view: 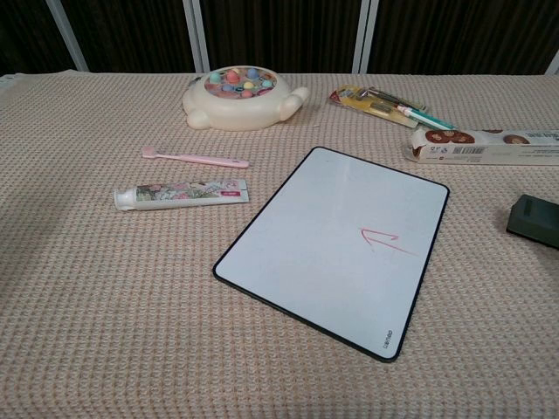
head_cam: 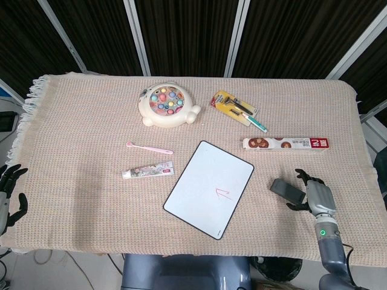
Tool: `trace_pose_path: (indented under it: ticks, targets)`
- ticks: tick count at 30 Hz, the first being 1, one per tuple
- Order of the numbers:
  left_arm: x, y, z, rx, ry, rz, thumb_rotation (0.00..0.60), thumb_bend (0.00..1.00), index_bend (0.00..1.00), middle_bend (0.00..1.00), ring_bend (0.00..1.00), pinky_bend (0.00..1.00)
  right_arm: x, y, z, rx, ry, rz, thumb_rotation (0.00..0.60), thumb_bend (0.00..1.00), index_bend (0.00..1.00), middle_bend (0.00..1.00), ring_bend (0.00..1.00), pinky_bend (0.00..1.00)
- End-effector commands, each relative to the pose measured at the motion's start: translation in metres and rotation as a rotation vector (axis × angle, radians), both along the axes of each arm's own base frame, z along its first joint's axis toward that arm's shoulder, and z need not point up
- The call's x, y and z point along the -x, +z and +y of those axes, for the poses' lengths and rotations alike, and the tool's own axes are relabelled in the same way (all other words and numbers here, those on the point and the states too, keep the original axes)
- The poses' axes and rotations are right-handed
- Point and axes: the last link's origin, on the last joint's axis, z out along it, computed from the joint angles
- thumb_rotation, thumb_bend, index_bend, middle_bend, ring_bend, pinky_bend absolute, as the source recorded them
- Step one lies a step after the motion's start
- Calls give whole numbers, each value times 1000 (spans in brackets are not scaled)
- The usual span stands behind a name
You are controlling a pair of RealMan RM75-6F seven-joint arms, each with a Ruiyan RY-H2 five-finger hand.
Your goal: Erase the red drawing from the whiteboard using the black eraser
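Note:
The whiteboard [head_cam: 208,188] [view: 336,245] lies tilted on the cloth, with a small red arrow drawing [head_cam: 223,193] [view: 383,240] near its right part. The black eraser [head_cam: 286,191] [view: 534,220] lies to the right of the board. My right hand [head_cam: 315,196] is right beside the eraser's right end, fingers spread over it; I cannot tell whether they touch it. It holds nothing. My left hand [head_cam: 9,193] hangs open off the table's left edge. Neither hand shows in the chest view.
A pink toothbrush [head_cam: 149,148], a toothpaste tube [head_cam: 147,172], a cream fishing toy [head_cam: 167,104], a yellow tool pack [head_cam: 234,106] with a teal pen [head_cam: 258,124], and a long biscuit box [head_cam: 286,144] lie to the left, behind and to the right of the board.

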Motion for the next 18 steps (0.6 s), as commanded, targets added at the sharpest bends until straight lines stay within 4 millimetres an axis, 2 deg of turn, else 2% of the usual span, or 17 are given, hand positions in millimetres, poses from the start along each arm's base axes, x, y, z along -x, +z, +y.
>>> trace_pose_path:
  ticks: [1,8,18]
  targets:
    - [0,0,0,1,2,1,600,637,158,88,23,4,-2,-7,-5,3,-1,12,600,199,253,310,279,167]
    - [0,-1,0,5,5,3,600,637,158,88,23,4,-2,-22,-10,-2,-16,31,600,235,330,351,311,168]
    - [1,-1,0,6,8,5,600,638,158,88,23,4,1,-31,-12,-16,-19,59,600,344,409,410,375,181]
